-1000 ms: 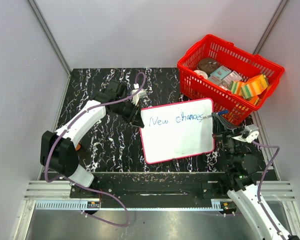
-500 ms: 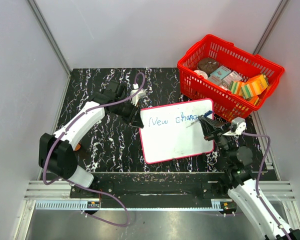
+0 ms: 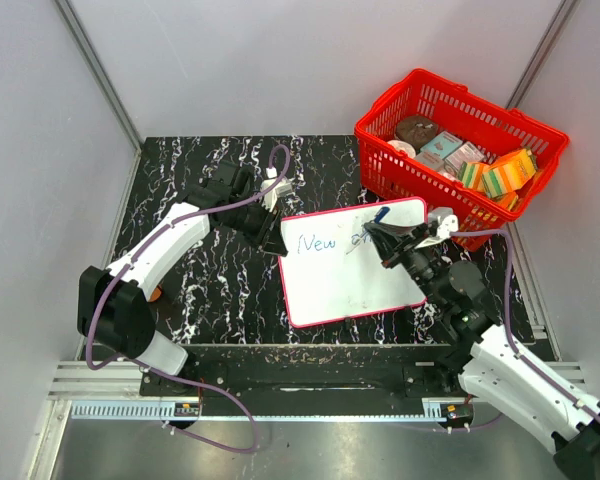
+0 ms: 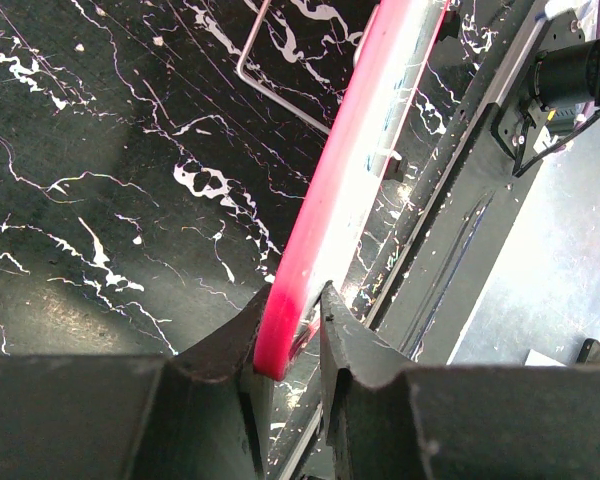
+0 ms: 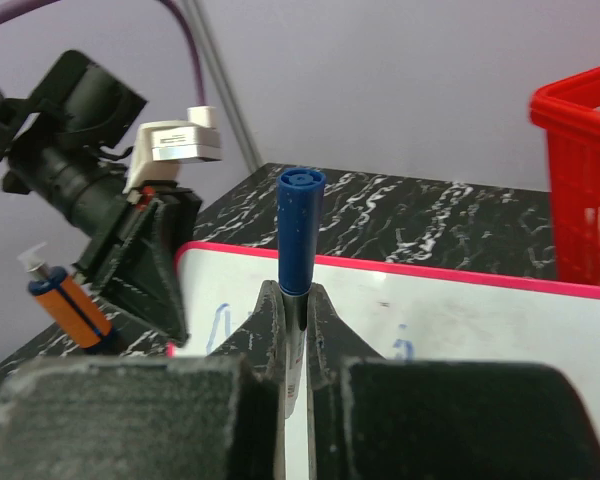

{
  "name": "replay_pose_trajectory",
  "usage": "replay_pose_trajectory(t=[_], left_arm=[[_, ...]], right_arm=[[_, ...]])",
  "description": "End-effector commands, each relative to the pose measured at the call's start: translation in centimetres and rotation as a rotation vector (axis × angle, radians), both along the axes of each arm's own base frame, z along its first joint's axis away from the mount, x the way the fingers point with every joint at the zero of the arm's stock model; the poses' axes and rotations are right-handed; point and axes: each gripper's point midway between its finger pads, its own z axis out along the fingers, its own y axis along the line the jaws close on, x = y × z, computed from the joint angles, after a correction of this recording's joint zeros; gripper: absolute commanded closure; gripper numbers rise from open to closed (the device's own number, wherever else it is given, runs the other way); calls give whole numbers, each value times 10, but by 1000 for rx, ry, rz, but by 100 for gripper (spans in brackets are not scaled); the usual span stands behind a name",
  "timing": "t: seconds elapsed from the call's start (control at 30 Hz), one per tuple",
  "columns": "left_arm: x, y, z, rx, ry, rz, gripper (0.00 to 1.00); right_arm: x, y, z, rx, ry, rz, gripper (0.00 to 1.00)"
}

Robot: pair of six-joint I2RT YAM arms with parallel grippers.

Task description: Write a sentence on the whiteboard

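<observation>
The left hand (image 3: 276, 234) pinches the left rim of the whiteboard (image 3: 352, 288) on the worktop (image 3: 220, 292), while the right hand (image 3: 381, 236) grips a blue marker (image 5: 300, 226) over the sentence (image 3: 318, 243), just right of "New".

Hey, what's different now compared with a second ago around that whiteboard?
The right gripper, shut on the blue-capped marker, swept left from the right edge of the red-rimmed white whiteboard to above its middle, now covering the second word of the blue handwritten sentence. Unchanged: the left gripper clamps the board's left edge; board and red plastic basket sit where they were.
</observation>
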Motion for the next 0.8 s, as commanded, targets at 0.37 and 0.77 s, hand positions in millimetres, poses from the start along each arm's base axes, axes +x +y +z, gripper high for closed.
replay_pose_trajectory(t=[0.37, 0.77], left_arm=[[30, 9, 1, 65, -176, 37, 100], [30, 9, -1, 65, -168, 36, 100]], right_arm=[[-23, 46, -5, -113, -122, -27, 100], [-77, 82, -10, -156, -269, -163, 100]])
